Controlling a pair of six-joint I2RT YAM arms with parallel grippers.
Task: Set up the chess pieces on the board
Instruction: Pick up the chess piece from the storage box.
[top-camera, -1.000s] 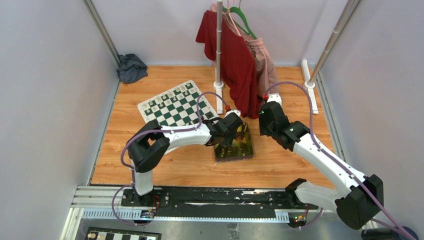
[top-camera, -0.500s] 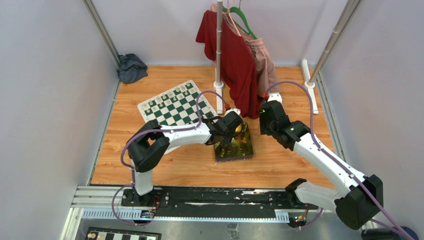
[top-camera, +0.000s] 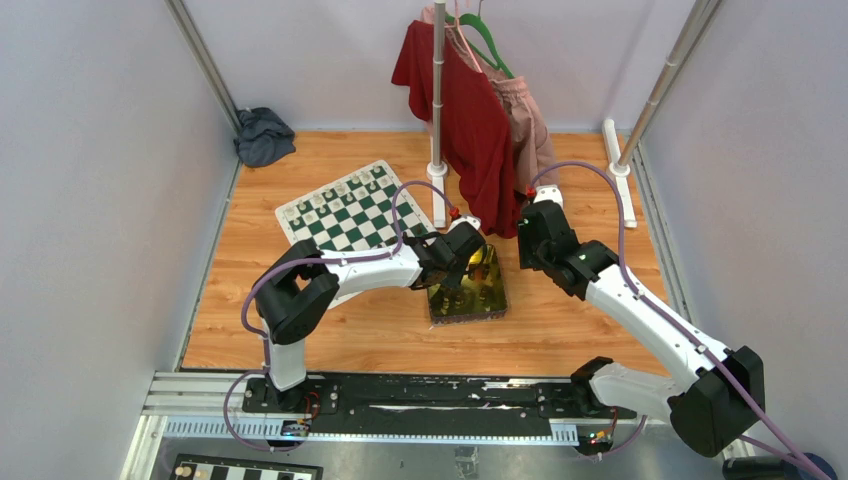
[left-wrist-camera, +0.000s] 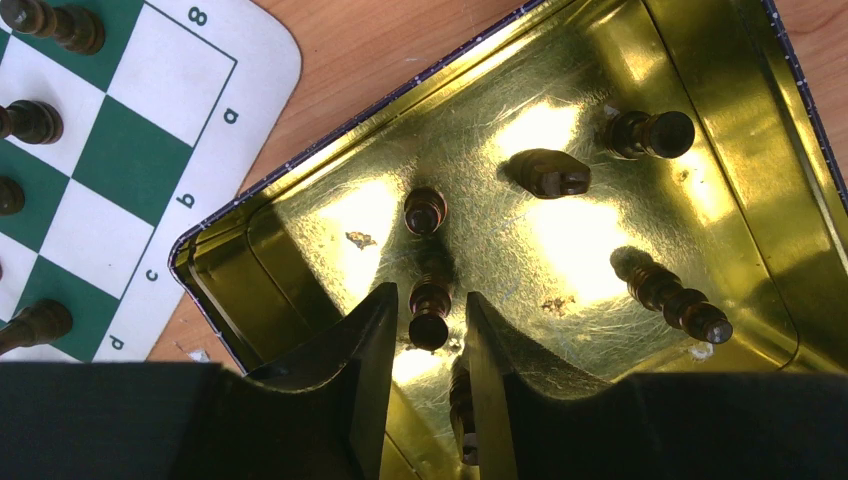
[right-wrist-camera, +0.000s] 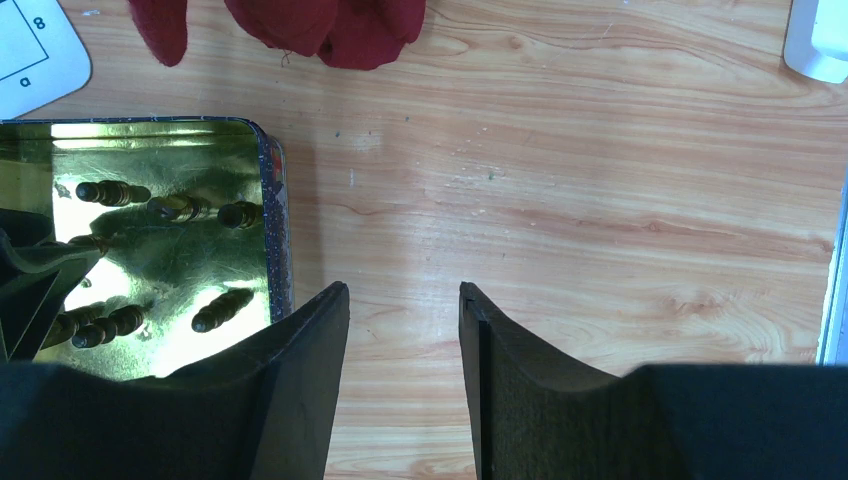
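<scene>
Several dark chess pieces (left-wrist-camera: 545, 172) loose in the gold tin (left-wrist-camera: 740, 130), just right of the board (left-wrist-camera: 265, 60) | left gripper (left-wrist-camera: 432, 335) narrowed, straddling one lying piece (left-wrist-camera: 430, 312), not visibly clamped | right gripper (right-wrist-camera: 404, 330) wide, empty, over the counter (right-wrist-camera: 600, 200) | likely light, hard, slippery, roll-prone: pinch mid-stem, gently

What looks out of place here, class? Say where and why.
Dark chess pieces lie scattered in the gold tin, not standing on the board. A red garment hanging at the back and a crumpled dark cloth in the far-left corner seem unrelated.
</scene>
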